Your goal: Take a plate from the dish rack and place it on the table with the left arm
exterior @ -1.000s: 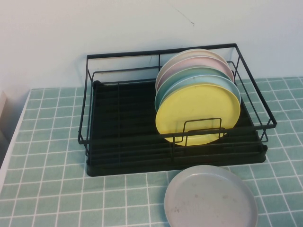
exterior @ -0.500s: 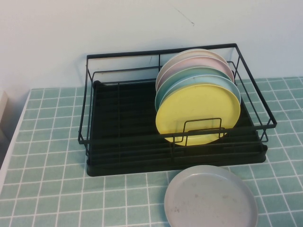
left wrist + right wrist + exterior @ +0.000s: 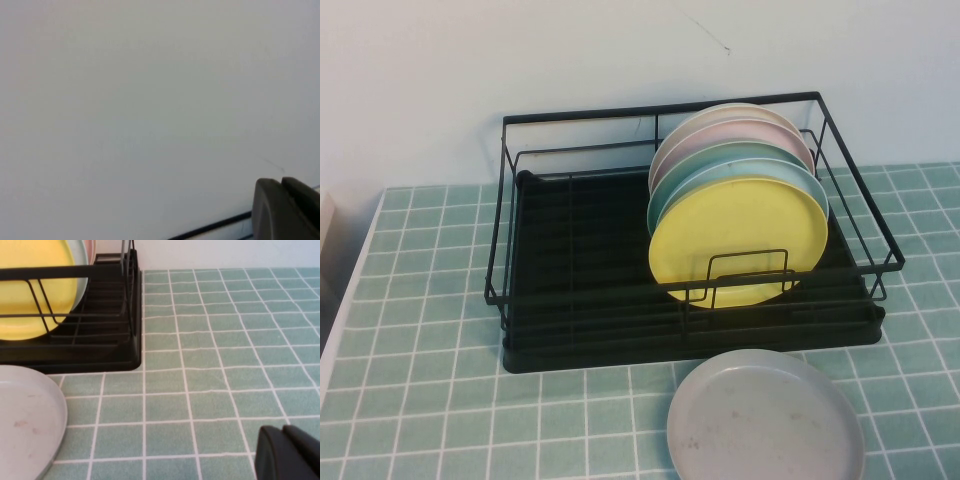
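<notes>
The yellow plate (image 3: 735,240) stands on edge at the front of a row of plates in the right half of the black wire dish rack (image 3: 503,200). The rack sits on the mint-green tiled table (image 3: 420,300). Neither arm shows in the high view. My left gripper (image 3: 281,186) shows only in the left wrist view, shut and empty, facing the white wall above a black rack wire (image 3: 210,227). My right gripper (image 3: 283,432) is shut and empty, low over the tiles to the right of the rack (image 3: 100,350), where the yellow plate (image 3: 30,295) also shows.
Light blue, green, pink and cream plates (image 3: 740,150) stand behind the yellow one. A grey speckled plate (image 3: 765,420) lies flat on the table in front of the rack's right end, also in the right wrist view (image 3: 25,415). The rack's left half holds no plates.
</notes>
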Robot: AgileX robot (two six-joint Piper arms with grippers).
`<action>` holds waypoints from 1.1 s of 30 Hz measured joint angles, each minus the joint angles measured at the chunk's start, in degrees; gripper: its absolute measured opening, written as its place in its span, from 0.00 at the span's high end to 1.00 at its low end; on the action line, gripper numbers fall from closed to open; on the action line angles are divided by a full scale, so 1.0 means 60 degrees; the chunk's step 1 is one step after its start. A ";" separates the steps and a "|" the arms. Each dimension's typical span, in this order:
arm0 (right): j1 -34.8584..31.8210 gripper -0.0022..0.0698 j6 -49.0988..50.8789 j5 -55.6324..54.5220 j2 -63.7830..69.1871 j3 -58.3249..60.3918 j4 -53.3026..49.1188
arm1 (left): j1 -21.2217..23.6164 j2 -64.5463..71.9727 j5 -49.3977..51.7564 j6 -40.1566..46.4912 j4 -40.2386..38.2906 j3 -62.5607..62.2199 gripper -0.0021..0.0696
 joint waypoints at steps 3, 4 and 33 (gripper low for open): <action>0.0000 0.97 0.0000 0.0000 0.0000 0.0000 0.0000 | 0.0010 0.1000 -0.0093 -0.0323 0.0858 -0.0426 0.97; 0.0000 0.97 0.0000 0.0000 0.0000 0.0000 0.0000 | 0.0010 0.1236 0.0020 -0.0367 0.0977 -0.0561 0.97; 0.0000 0.97 0.0000 0.0000 0.0000 0.0000 0.0000 | 0.0010 0.2437 0.8560 1.1700 -1.2660 -0.1891 0.98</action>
